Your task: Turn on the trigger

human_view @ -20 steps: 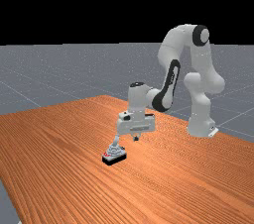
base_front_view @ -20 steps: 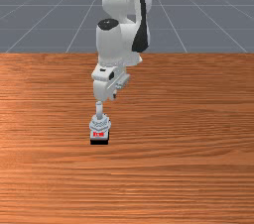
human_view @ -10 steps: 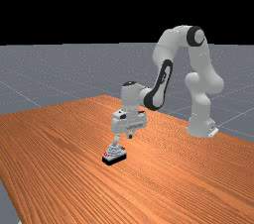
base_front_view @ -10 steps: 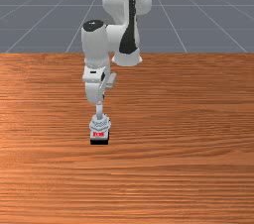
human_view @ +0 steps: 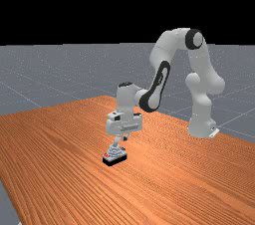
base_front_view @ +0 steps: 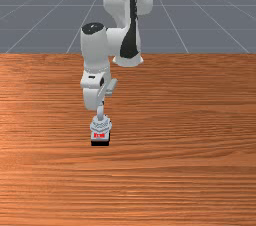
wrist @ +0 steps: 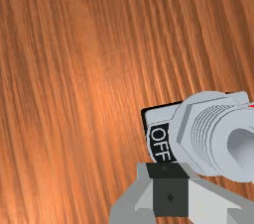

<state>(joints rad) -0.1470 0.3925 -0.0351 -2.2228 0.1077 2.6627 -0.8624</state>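
Table wood (base_front_view: 190, 120) spreads widely around the trigger (base_front_view: 101, 126), its visible edges well away. In the front view my hand (base_front_view: 95, 90) hides most of the claw (human_view: 125, 138); whether that's open or closed, I can't tell. The trigger sits below it, toward the far view's left, its lever (human_view: 116, 141) close by, contact unclear.

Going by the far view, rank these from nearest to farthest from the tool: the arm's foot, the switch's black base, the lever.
From the tool:
1. Lever: just toward the far view's left.
2. Black base: below the lever, on the table.
3. Arm's foot: well off toward the far view's right.
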